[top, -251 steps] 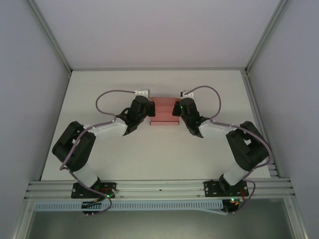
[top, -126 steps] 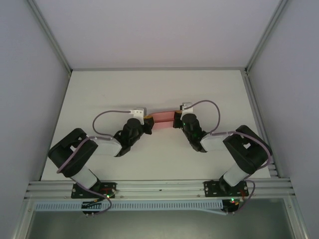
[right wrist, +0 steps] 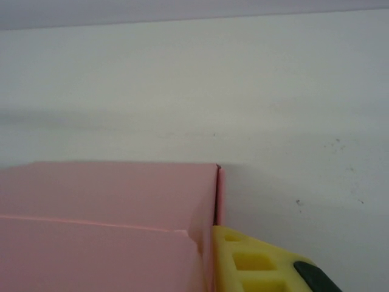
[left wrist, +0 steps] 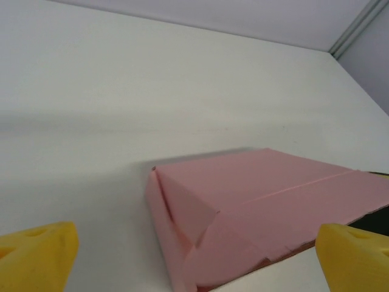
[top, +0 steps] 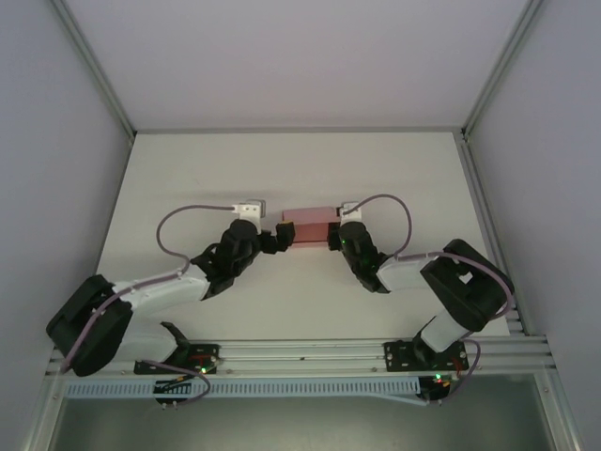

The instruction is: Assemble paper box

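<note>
The paper box (top: 310, 226) is a small pink folded box lying on the white table (top: 188, 178) between my two grippers. In the left wrist view the paper box (left wrist: 261, 201) shows its folded end flaps and a seam along its top. My left gripper (top: 280, 235) stands wide open at the box's left end, its yellow fingertips (left wrist: 36, 252) on either side and clear of the card. My right gripper (top: 334, 237) is at the box's right end. One yellow finger (right wrist: 255, 261) lies against the end wall of the paper box (right wrist: 109, 207); the other finger is hidden.
Grey enclosure walls (top: 56, 188) close in the table on both sides and at the back. An aluminium rail (top: 300, 352) carrying the arm bases runs along the near edge. Purple cables (top: 188, 214) loop off both wrists.
The box has come nearer and now lies flat on the table. My left gripper has opened wide and let go of it. The left arm's elbow has swung down to the left.
</note>
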Controlling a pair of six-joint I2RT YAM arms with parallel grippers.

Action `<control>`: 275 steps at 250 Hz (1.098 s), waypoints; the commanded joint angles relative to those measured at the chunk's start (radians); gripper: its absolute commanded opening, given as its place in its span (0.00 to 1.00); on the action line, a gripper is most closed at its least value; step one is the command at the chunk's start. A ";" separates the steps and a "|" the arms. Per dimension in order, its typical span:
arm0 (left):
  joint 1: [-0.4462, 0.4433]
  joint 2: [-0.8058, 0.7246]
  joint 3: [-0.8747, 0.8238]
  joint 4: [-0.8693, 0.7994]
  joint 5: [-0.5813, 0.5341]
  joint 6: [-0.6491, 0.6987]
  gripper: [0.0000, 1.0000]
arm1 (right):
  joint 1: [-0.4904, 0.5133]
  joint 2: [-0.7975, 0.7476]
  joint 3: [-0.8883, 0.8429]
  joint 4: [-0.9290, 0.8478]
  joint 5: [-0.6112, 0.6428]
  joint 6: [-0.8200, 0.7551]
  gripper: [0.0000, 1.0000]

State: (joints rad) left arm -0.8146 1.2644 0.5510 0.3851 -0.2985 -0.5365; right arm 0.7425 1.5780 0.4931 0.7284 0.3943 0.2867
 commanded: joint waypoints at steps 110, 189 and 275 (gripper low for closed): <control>0.140 -0.076 0.313 -0.530 0.097 -0.164 1.00 | 0.030 -0.395 -0.069 -0.359 -0.189 0.056 0.90; 0.291 0.139 0.487 -0.580 0.410 -0.097 1.00 | -0.105 -0.480 0.238 -0.833 -0.226 0.217 1.00; 0.313 0.371 0.505 -0.528 0.606 -0.058 1.00 | -0.237 -0.052 0.483 -0.938 -0.432 0.206 0.90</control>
State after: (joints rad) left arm -0.5072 1.5814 1.0389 -0.1532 0.1955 -0.6312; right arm 0.5076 1.4288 0.9539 -0.1234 0.0868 0.4961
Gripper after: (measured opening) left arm 0.997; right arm 0.926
